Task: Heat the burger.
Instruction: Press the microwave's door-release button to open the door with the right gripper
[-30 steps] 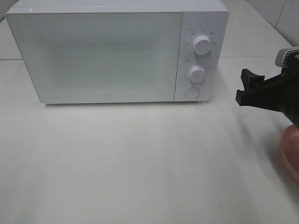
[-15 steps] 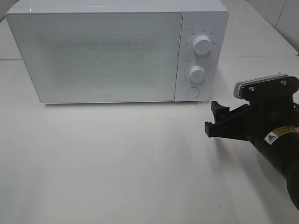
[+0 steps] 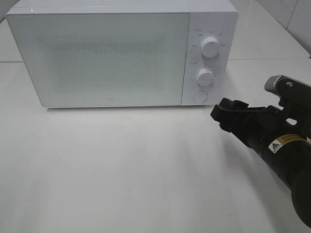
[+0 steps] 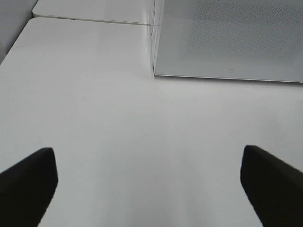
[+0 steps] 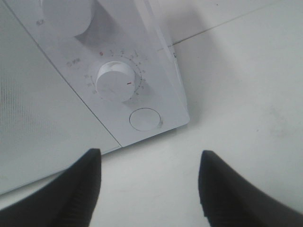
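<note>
The burger is out of view in every frame. A white microwave (image 3: 97, 53) stands at the back of the table with its door shut. My right gripper (image 3: 221, 114) hovers just off the microwave's lower right corner and points at the control panel. It is open with nothing between its fingers (image 5: 75, 194). The round door button (image 5: 144, 119) and the lower dial (image 5: 115, 80) lie straight ahead of it. Over bare table in front of the microwave's left corner (image 4: 154, 71), my left gripper (image 4: 149, 189) is wide open and empty. It does not show in the exterior high view.
The control panel carries an upper dial (image 3: 210, 47), a lower dial (image 3: 204, 76) and the round button (image 3: 199, 96). A white table (image 3: 121, 165) spreads in front of the microwave. My right arm (image 3: 282, 150) fills the right edge of the view.
My right arm has swung from the right edge down and left toward the microwave's button, its jaws narrowing a little. It now covers the pink plate seen earlier. The left gripper has not moved.
</note>
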You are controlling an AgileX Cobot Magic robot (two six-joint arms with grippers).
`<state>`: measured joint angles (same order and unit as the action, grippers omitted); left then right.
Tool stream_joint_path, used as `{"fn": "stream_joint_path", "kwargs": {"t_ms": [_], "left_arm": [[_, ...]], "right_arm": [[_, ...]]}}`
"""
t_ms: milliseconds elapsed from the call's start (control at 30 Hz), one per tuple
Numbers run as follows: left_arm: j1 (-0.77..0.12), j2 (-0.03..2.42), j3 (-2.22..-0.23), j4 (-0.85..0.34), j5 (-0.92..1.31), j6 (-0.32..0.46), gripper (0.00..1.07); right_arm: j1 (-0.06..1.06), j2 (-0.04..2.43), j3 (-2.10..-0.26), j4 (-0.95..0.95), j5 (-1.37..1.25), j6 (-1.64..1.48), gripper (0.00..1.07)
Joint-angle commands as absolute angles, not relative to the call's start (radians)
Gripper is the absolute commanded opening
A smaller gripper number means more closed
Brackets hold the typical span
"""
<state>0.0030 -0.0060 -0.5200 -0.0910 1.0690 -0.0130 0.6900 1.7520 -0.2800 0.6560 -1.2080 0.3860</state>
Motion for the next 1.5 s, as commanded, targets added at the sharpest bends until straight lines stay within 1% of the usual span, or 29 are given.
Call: {"fn": "stream_joint_path", "kwargs": {"t_ms": [33, 67, 100, 133, 167, 200, 233, 267, 300, 367, 400, 433, 500, 533, 600, 633, 667, 733, 1033, 1400, 1500], "left_arm": [[0.001, -0.023, -0.517, -0.088, 1.071, -0.013, 0.98], [0.001, -0.023, -0.517, -0.088, 1.071, -0.013, 0.98], [0.001, -0.023, -0.517, -0.088, 1.071, -0.013, 0.98], [0.001, -0.023, -0.517, -0.088, 1.071, -0.013, 0.98], [0.001, -0.023, -0.517, -0.088, 1.071, -0.013, 0.98], [0.001, -0.023, -0.517, -0.088, 1.071, -0.013, 0.98], [0.001, -0.023, -0.517, -0.088, 1.071, -0.013, 0.98], [0.001, -0.023, -0.517, -0.088, 1.071, -0.013, 0.98], [0.001, -0.023, -0.517, -0.088, 1.071, -0.013, 0.98], [0.001, -0.023, -0.517, -0.088, 1.071, -0.013, 0.98], [0.001, -0.023, -0.517, -0.088, 1.071, -0.013, 0.98], [0.001, -0.023, -0.517, -0.088, 1.071, -0.013, 0.98], [0.001, -0.023, -0.517, -0.088, 1.071, -0.013, 0.98], [0.001, -0.023, -0.517, -0.088, 1.071, -0.013, 0.98], [0.001, -0.023, -0.517, -0.088, 1.071, -0.013, 0.98], [0.001, -0.023, -0.517, -0.088, 1.071, -0.013, 0.98], [0.001, -0.023, -0.517, -0.088, 1.071, -0.013, 0.98], [0.001, -0.023, -0.517, -0.088, 1.071, -0.013, 0.98], [0.001, -0.023, -0.517, -0.088, 1.071, -0.013, 0.98], [0.001, -0.023, -0.517, -0.088, 1.071, -0.013, 0.98], [0.001, -0.023, -0.517, -0.088, 1.071, -0.013, 0.98]], "right_arm": [[0.692, 1.75, -0.288, 0.655, -1.311, 0.565, 0.49], [0.692, 1.75, -0.288, 0.655, -1.311, 0.624, 0.45], [0.692, 1.75, -0.288, 0.655, -1.311, 0.721, 0.37], [0.692, 1.75, -0.288, 0.655, -1.311, 0.721, 0.37], [0.692, 1.75, -0.288, 0.655, -1.311, 0.806, 0.3], [0.692, 1.75, -0.288, 0.655, -1.311, 0.851, 0.28], [0.692, 1.75, -0.288, 0.655, -1.311, 0.851, 0.28], [0.692, 1.75, -0.288, 0.656, -1.311, 0.941, 0.23], [0.692, 1.75, -0.288, 0.656, -1.311, 0.941, 0.23], [0.692, 1.75, -0.288, 0.665, -1.31, 1.069, 0.19], [0.692, 1.75, -0.288, 0.665, -1.31, 1.069, 0.19], [0.692, 1.75, -0.288, 0.669, -1.304, 1.148, 0.16], [0.692, 1.75, -0.288, 0.67, -1.299, 1.189, 0.14], [0.692, 1.75, -0.288, 0.67, -1.284, 1.267, 0.1], [0.692, 1.75, -0.288, 0.67, -1.284, 1.294, 0.08], [0.692, 1.75, -0.288, 0.67, -1.287, 1.343, 0.04], [0.692, 1.75, -0.288, 0.67, -1.287, 1.343, 0.04], [0.692, 1.75, -0.288, 0.671, -1.287, 1.396, 0.0], [0.69, 1.757, -0.297, 0.691, -1.249, 1.398, 0.0], [0.689, 1.86, -0.381, 0.697, -1.23, 1.437, 0.0], [0.689, 1.884, -0.412, 0.696, -1.19, 1.437, 0.0]]}}
